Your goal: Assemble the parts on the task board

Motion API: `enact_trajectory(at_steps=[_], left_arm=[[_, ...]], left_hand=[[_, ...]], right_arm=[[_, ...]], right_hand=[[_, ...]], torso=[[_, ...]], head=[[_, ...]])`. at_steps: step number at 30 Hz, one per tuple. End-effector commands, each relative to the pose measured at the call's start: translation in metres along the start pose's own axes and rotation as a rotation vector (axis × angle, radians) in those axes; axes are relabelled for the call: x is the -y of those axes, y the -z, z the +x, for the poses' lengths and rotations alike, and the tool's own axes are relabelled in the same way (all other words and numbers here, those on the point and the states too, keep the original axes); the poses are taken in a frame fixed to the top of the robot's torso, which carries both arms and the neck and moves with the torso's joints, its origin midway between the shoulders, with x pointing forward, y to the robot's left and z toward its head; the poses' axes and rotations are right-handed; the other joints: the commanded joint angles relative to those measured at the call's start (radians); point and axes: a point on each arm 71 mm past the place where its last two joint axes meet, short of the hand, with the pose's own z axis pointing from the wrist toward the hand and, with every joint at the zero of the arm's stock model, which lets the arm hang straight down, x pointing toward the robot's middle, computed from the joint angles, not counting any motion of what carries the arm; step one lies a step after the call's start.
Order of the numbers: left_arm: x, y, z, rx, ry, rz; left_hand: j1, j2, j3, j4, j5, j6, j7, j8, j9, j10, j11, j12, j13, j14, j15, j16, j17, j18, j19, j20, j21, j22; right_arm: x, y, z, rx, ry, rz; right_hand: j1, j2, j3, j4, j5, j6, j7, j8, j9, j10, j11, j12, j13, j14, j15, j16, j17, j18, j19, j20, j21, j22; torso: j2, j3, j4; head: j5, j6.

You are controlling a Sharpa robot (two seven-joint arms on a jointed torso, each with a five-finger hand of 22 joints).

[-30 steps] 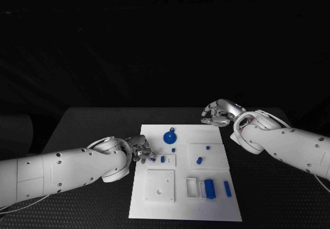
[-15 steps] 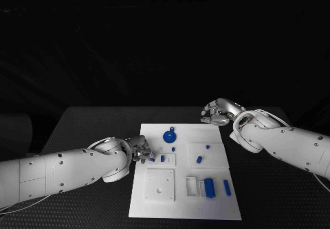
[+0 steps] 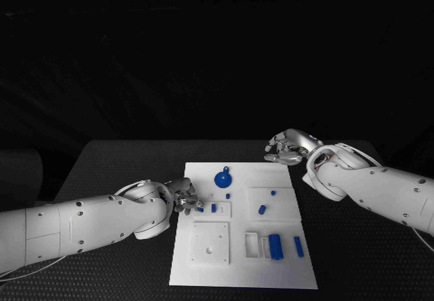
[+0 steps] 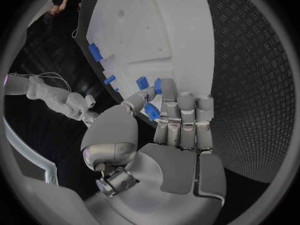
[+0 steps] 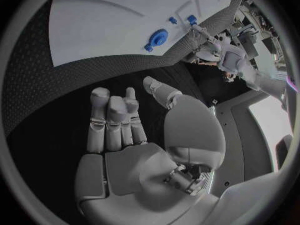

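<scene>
Head view shows me the task board (image 3: 243, 263), a flat white rectangular plate lying in the middle of the black table (image 3: 108, 163), whose surface has a fine woven, diamond-patterned texture. On the board I see small blue parts: a round disc with a little tab (image 3: 222, 180) near the far end, a short peg (image 3: 261, 210) on a raised white square panel, and two upright blue blocks (image 3: 276, 246) beside white slots near the front edge. My left hand (image 3: 184, 195) sits at the board's left edge, fingers curled toward a small blue part (image 3: 213, 207). Left wrist view gives me what the head camera cannot: the silver thumb and fingers (image 4: 181, 116) are closed around a small blue piece (image 4: 151, 111), pinching it just above the white plate (image 4: 156, 30). My right hand (image 3: 288, 149) rests off the board, over the table beyond its far right corner. Right wrist view shows that hand (image 5: 134, 135) with smooth metallic fingers (image 5: 112, 117) lying side by side, loosely bent over the dark table and holding nothing, the blue disc (image 5: 157, 37) well apart from it.
</scene>
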Motion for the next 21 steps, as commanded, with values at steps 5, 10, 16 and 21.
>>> enact_trajectory(at_steps=[5, 10, 16, 21], left_arm=[[-0.0011, 0.0002, 0.0030, -0.021, -0.025, -0.001], [0.0004, 0.0000, 0.0039, -0.026, -0.027, 0.002], [0.0028, -0.0004, 0.0057, -0.041, -0.029, 0.009], [0.0049, -0.0010, 0.0067, -0.047, -0.029, 0.015]], left_hand=[[0.015, 0.004, 0.025, -0.018, 0.005, 0.046, -0.040, 0.002, 0.022, 0.057, -0.064, 0.004, 0.002, 0.064, -0.070, 0.006, 0.001, 0.019, 0.007, -0.133, 0.007, -0.002], [0.015, 0.004, 0.025, -0.018, 0.005, 0.046, -0.040, 0.002, 0.022, 0.057, -0.064, 0.004, 0.002, 0.064, -0.070, 0.006, 0.001, 0.019, 0.007, -0.133, 0.007, -0.002], [0.014, 0.001, 0.024, -0.017, 0.005, 0.047, -0.040, 0.002, 0.022, 0.056, -0.064, 0.005, 0.003, 0.064, -0.070, 0.006, 0.001, 0.019, 0.007, -0.133, 0.008, -0.002], [0.004, -0.008, 0.016, -0.007, -0.012, 0.058, -0.042, 0.005, 0.021, 0.062, -0.064, 0.017, 0.010, 0.068, -0.071, 0.013, 0.006, 0.019, 0.007, -0.133, 0.012, -0.004]], right_arm=[[-0.0005, 0.0002, 0.0006, -0.011, 0.001, -0.008], [-0.0010, 0.0002, 0.0008, -0.011, 0.001, -0.009], [-0.0011, 0.0002, 0.0010, -0.012, 0.001, -0.009], [-0.0013, 0.0001, 0.0011, -0.012, 0.001, -0.010]], right_hand=[[-0.012, 0.000, -0.003, 0.003, 0.006, 0.005, 0.010, -0.007, -0.001, -0.007, 0.001, -0.004, -0.002, -0.003, 0.001, -0.006, 0.000, 0.039, -0.002, -0.002, -0.007, 0.013], [-0.012, 0.000, -0.003, 0.003, 0.006, 0.005, 0.010, -0.007, -0.001, -0.007, 0.001, -0.004, -0.002, -0.003, 0.001, -0.006, 0.000, 0.039, -0.002, -0.003, -0.007, 0.013], [-0.012, 0.000, -0.003, 0.003, 0.007, 0.005, 0.010, -0.007, -0.001, -0.007, 0.001, -0.004, -0.002, -0.003, 0.001, -0.006, 0.000, 0.039, -0.002, -0.003, -0.007, 0.013], [-0.012, 0.000, -0.003, 0.003, 0.007, 0.005, 0.009, -0.007, -0.001, -0.007, 0.001, -0.004, -0.002, -0.003, 0.001, -0.006, 0.000, 0.039, -0.002, -0.003, -0.007, 0.013]], torso=[[0.000, 0.0001, 0.0008], [0.000, 0.0000, 0.0005], [0.000, 0.0005, 0.0001], [0.000, 0.0012, 0.0001]], head=[[-0.001, -0.001], [-0.001, 0.000], [0.001, -0.002], [0.002, 0.000]])
